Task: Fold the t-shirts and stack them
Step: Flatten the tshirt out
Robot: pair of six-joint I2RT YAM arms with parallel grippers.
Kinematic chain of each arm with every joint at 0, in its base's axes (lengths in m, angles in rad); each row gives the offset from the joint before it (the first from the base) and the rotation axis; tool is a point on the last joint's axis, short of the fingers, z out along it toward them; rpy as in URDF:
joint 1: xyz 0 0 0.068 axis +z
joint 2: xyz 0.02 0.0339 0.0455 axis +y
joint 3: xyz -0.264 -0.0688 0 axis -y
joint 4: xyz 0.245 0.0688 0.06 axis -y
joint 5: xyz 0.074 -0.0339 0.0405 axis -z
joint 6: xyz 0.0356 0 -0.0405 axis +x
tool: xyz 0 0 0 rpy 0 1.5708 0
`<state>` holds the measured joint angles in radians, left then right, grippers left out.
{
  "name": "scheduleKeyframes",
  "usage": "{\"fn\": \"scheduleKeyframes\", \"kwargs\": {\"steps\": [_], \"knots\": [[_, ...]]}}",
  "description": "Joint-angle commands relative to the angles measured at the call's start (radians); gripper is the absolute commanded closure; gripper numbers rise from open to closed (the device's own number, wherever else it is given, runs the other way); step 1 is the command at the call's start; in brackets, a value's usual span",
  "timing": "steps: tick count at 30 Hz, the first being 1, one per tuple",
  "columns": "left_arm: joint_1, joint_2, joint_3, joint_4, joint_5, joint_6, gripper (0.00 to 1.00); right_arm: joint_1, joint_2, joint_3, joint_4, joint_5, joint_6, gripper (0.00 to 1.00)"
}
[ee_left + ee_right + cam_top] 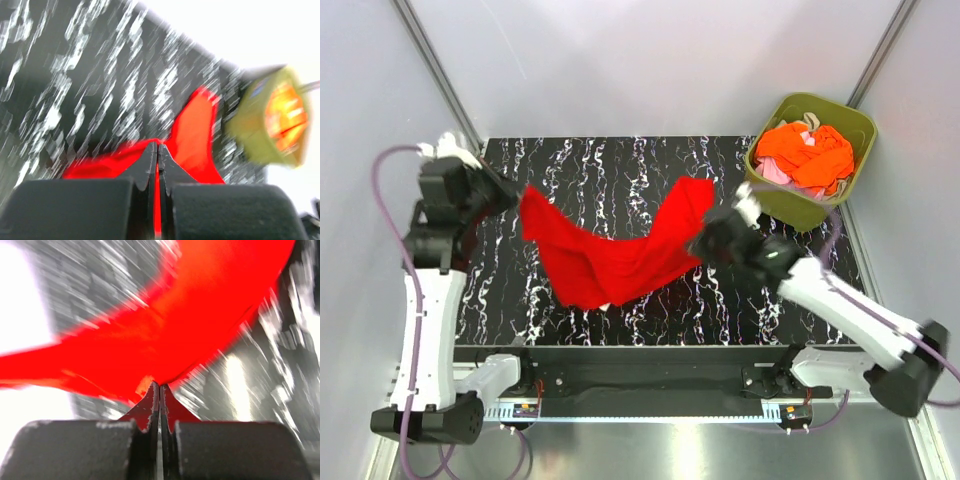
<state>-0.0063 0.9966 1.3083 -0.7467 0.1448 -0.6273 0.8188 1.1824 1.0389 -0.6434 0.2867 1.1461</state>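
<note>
The red t-shirt [610, 255] hangs stretched between both grippers above the black marbled table [620, 160], sagging in the middle. My left gripper [516, 196] is shut on its left edge; in the left wrist view red cloth [195, 135] shows between the closed fingers [145, 165]. My right gripper [705, 240] is shut on its right edge; the right wrist view shows the cloth [190, 325] pinched at the fingertips [150, 400]. Orange and pale pink t-shirts [807, 155] lie crumpled in the olive-green bin [817, 205].
The olive-green bin stands at the table's back right corner, and shows blurred in the left wrist view [272, 120]. Grey walls close in the table on three sides. Both wrist views are motion-blurred.
</note>
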Motion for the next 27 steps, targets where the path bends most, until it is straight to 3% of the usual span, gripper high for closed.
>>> {"fn": "scheduleKeyframes", "kwargs": {"steps": [1, 5, 9, 14, 19, 27], "knots": [[0.005, 0.043, 0.230, 0.037, 0.012, -0.078, 1.00, -0.078, -0.099, 0.248, -0.083, 0.163, -0.227, 1.00], [0.005, 0.047, 0.414, -0.009, 0.027, -0.156, 1.00, -0.078, -0.136, 0.557, -0.199, 0.256, -0.348, 1.00], [0.005, -0.028, 0.505, -0.074, 0.026, -0.216, 1.00, -0.079, -0.207, 0.742, -0.294, 0.290, -0.382, 1.00], [0.005, -0.143, 0.638, -0.230, -0.011, -0.235, 1.00, -0.078, -0.348, 0.825, -0.369, 0.270, -0.373, 1.00], [0.005, -0.164, 0.698, -0.318, 0.001, -0.226, 1.00, -0.078, -0.382, 0.854, -0.384, 0.233, -0.385, 1.00], [0.005, -0.012, 0.684, -0.324, -0.068, -0.128, 1.00, -0.078, -0.150, 0.947, -0.387, 0.412, -0.512, 1.00]]}}
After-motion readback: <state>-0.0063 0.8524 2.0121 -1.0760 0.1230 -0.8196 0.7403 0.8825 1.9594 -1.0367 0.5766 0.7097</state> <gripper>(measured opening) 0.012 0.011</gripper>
